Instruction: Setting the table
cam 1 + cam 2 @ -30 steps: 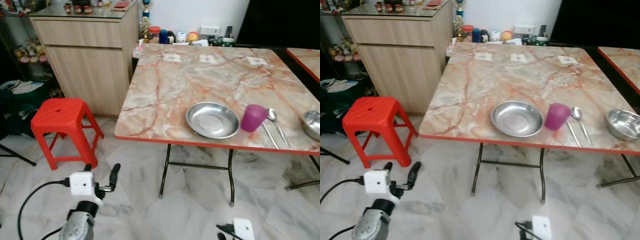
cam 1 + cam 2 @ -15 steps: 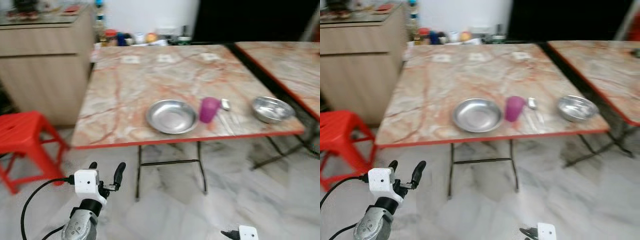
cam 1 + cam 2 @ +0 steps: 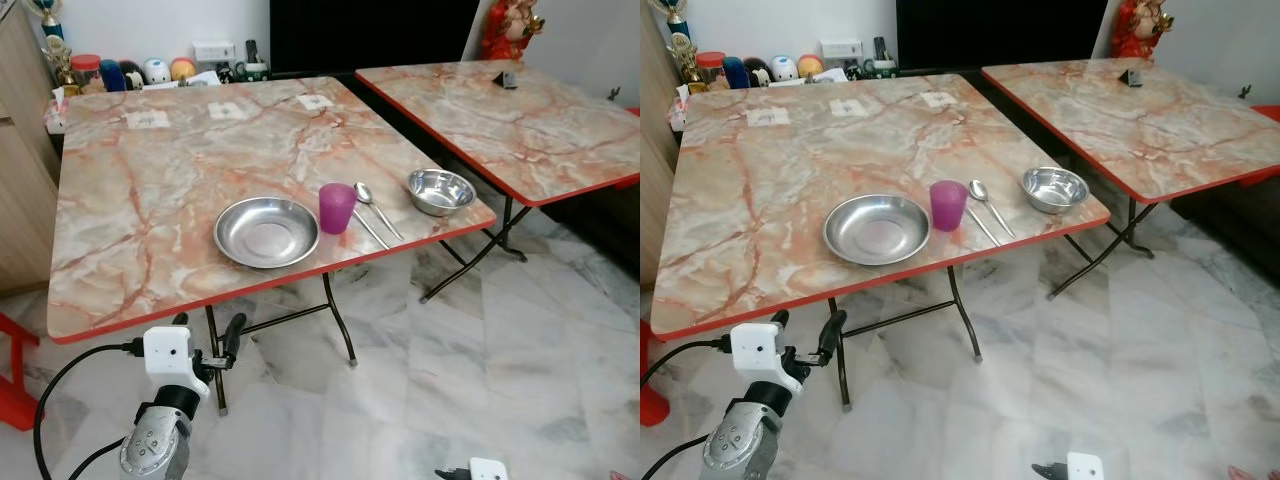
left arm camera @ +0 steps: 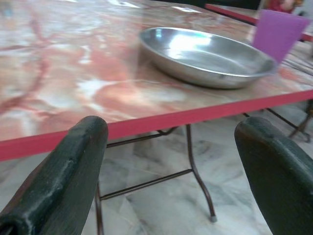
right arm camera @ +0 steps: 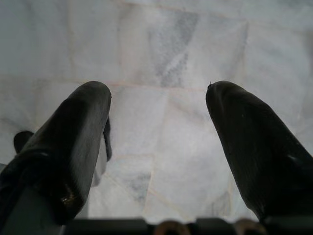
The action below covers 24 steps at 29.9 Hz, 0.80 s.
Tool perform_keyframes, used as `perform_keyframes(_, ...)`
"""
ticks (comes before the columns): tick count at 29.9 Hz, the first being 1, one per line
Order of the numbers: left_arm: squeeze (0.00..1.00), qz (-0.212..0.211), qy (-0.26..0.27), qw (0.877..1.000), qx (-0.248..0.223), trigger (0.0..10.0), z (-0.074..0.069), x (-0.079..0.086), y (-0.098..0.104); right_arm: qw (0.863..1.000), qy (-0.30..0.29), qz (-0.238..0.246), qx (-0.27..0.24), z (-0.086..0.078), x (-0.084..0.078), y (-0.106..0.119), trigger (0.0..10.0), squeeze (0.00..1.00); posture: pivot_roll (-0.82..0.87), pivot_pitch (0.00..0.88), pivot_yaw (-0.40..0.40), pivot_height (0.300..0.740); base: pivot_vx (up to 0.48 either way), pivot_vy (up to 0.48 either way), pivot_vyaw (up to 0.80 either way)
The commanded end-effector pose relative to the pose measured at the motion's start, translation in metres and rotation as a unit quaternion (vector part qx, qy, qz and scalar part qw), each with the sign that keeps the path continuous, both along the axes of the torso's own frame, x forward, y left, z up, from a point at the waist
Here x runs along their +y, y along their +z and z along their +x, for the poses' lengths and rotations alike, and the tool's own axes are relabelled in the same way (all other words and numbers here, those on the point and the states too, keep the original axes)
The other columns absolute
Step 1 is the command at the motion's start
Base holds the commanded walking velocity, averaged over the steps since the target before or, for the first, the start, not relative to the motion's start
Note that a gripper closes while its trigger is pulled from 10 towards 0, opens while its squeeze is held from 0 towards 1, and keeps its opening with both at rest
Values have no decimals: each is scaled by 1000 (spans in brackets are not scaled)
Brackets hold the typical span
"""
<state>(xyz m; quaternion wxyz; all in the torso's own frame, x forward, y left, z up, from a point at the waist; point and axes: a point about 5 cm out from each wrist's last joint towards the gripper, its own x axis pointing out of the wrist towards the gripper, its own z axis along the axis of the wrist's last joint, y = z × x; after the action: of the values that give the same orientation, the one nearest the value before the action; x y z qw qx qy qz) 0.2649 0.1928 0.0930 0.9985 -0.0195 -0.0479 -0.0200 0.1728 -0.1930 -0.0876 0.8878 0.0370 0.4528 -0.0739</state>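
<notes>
Reaching w/ left gripper [image 4: 171, 161], fingers spread and empty, in front of the marble table's red edge [image 3: 270, 290]: raise first, approach round steel plate [image 3: 267, 231] level, avoiding purple plastic cup [image 3: 337, 207] beside it. Right gripper [image 5: 156, 152] gapes, idle.

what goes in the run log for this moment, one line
phase: approach | left gripper: fingers open, empty, in front of table edge | right gripper: open over floor | on table: plate, purple cup, spoon, bowl

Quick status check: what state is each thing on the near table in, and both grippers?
Plate: upright, empty.
Purple cup: upright, right of the plate.
Spoon: flat, right of the cup.
Small bowl: upright, empty.
Left gripper: open, empty, in front of table edge.
Right gripper: open, empty, facing the floor.
</notes>
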Motion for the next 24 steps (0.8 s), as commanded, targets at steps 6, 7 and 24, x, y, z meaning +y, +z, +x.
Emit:
perform_keyframes(6,0,-14,11,999,-34,10000,6,-1,21,1000,1,-2,-3,3,0,1,10000,0,120,81,-76,740,0,0,0)
perform_keyframes(7,0,-14,10,999,-34,10000,6,-2,21,1000,0,-2,-3,3,0,1,10000,0,120,81,-76,740,0,0,0)
perform_keyframes(24,0,-8,-8,1000,-11,10000,2,-7,14,1000,-5,-3,0,-1,-5,0,10000,0,120,79,-74,740,0,0,0)
